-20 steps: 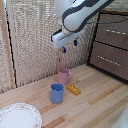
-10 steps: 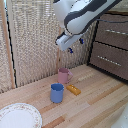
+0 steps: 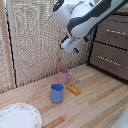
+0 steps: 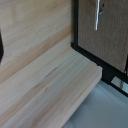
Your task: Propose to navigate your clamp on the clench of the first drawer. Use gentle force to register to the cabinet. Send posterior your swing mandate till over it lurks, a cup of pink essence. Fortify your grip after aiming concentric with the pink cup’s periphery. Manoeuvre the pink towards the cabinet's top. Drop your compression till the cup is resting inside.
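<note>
The pink cup [image 3: 64,76] stands upright on the wooden table, its handle towards the exterior view's right. My clamp [image 3: 76,46] hangs well above it, a little to the exterior view's right, and holds nothing. Its blue-tipped fingers [image 3: 77,50] look spread apart. The dark brown cabinet [image 3: 111,47] fills the exterior view's right, and both drawer fronts look shut. The wrist view shows the cabinet's front [image 4: 102,35] with a silver bar handle [image 4: 98,14] above the table planks; the pink cup is out of that view.
A blue mug [image 3: 57,92] stands just in front of the pink cup, with a flat orange piece [image 3: 73,89] beside it. A patterned white plate [image 3: 19,116] lies at the near left of the exterior view. A slatted screen [image 3: 35,40] backs the table.
The arm and clamp have drifted a little towards the exterior view's right. The cups, orange piece and plate have not moved.
</note>
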